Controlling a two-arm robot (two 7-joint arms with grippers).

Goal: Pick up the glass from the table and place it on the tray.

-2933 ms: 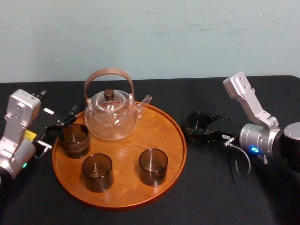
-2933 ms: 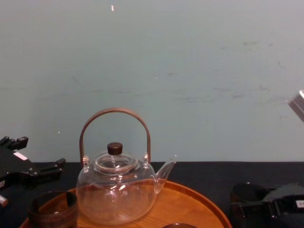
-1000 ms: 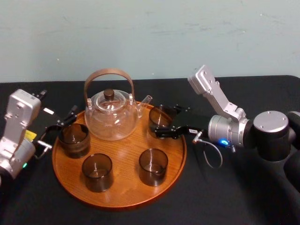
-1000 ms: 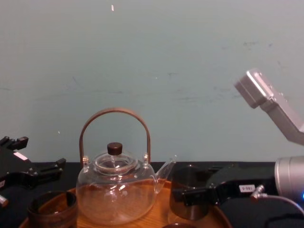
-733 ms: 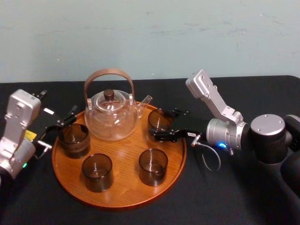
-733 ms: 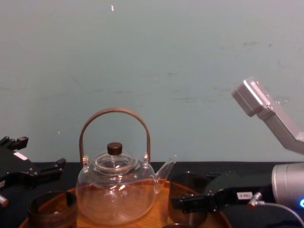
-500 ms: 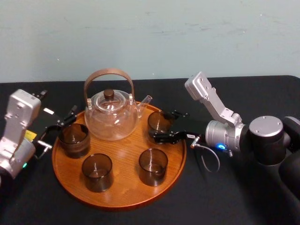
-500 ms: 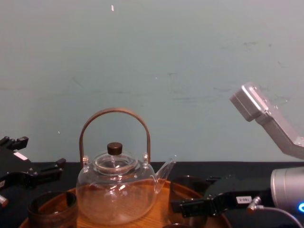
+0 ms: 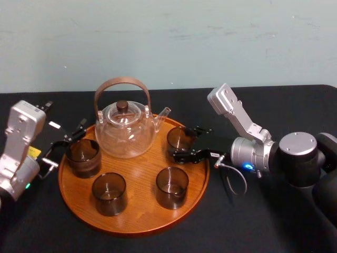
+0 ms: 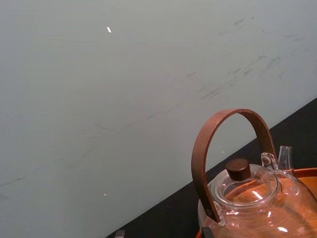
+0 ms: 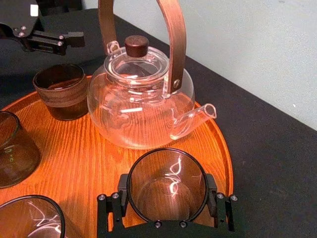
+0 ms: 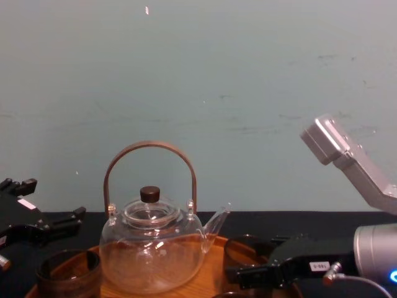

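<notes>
The glass [image 9: 179, 138] stands upright on the right back part of the round wooden tray [image 9: 138, 174], just right of the teapot's spout. My right gripper [image 9: 185, 141] reaches in from the right and is shut on the glass, one black finger on each side; the right wrist view has the glass [image 11: 167, 182] held between the fingers [image 11: 122, 192], its base down on the tray [image 11: 94, 158]. From the chest, the glass [image 12: 247, 248] sits low behind a finger. My left gripper [image 9: 66, 141] is parked, open, by the tray's left rim.
A clear glass teapot [image 9: 125, 130] with a brown hoop handle stands at the back of the tray. Three more dark glasses stand on the tray: left [image 9: 83, 156], front left [image 9: 109, 193], front middle [image 9: 171, 186]. Black cloth covers the table [image 9: 263, 221].
My right arm carried the glass from the table at the right over the tray's rim and lowered it beside the teapot's spout. The left arm stayed still.
</notes>
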